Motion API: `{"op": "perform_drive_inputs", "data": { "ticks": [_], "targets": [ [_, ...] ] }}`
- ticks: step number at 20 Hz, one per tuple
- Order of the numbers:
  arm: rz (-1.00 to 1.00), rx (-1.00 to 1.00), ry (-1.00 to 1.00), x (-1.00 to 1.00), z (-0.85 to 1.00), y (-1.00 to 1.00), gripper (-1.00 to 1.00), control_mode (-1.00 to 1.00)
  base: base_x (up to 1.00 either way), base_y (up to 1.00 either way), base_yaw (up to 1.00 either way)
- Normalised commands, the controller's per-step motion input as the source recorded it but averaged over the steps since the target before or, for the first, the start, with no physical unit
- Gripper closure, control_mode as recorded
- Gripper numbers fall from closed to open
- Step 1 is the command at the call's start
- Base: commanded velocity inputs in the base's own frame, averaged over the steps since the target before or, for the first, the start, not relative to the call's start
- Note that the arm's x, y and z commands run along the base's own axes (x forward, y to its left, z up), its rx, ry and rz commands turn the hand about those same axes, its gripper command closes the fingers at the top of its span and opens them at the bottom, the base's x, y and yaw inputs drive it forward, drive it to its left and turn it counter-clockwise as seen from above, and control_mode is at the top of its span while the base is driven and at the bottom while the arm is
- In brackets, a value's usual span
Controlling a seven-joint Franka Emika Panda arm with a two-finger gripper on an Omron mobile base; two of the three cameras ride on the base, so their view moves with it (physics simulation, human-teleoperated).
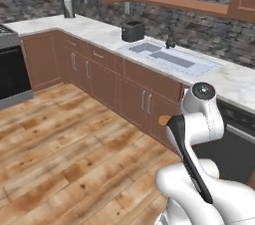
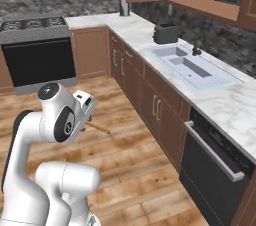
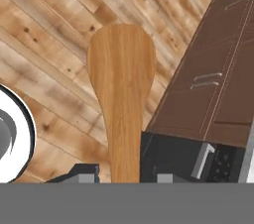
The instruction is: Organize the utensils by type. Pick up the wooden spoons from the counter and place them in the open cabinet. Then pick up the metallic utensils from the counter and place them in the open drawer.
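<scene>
I carry one wooden spoon (image 3: 121, 84), the large one, and it is the only utensil I can count here. My gripper (image 3: 124, 176) is clamped on its handle, one dark finger to each side, and the broad rounded bowl sticks out ahead of me over the plank floor (image 3: 44, 44). The wood is smooth, golden-brown, with a fine straight grain; the bowl is flat and paddle-like and narrows into a long handle. In the right base view the thin handle end (image 2: 98, 128) pokes out past my wrist, and in the left base view a rounded orange-brown tip (image 1: 164, 120) shows beside my forearm.

The counter (image 1: 94, 32) is white marble with grey veins, running in an L over brown panelled cupboard fronts with small silver bar handles. On it I count one dark toaster (image 1: 132, 31), one sink (image 1: 167, 56) with two basins and one dark tap, and one paper towel roll (image 1: 68, 7) in the corner. One stove (image 2: 35, 25) with a black oven door stands at the far end, and one dishwasher (image 2: 212, 167) sits under the counter near me. The wall behind is rough grey stone
</scene>
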Motion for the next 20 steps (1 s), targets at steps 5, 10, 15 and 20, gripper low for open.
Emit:
{"op": "perform_drive_inputs", "data": {
  "ticks": [5, 10, 15, 20],
  "targets": [
    [0.00, 0.00, 0.00, 0.00, 0.00, 0.00, 1.00, 1.00, 0.68, 0.04, -0.34],
    [0.00, 0.00, 0.00, 0.00, 0.00, 0.00, 1.00, 1.00, 0.90, 0.10, -0.12],
    [0.00, 0.00, 0.00, 0.00, 0.00, 0.00, 1.00, 1.00, 1.00, 0.03, 0.06],
    [0.00, 0.00, 0.00, 0.00, 0.00, 0.00, 1.00, 1.00, 1.00, 0.00, 0.18]
  ]
}}
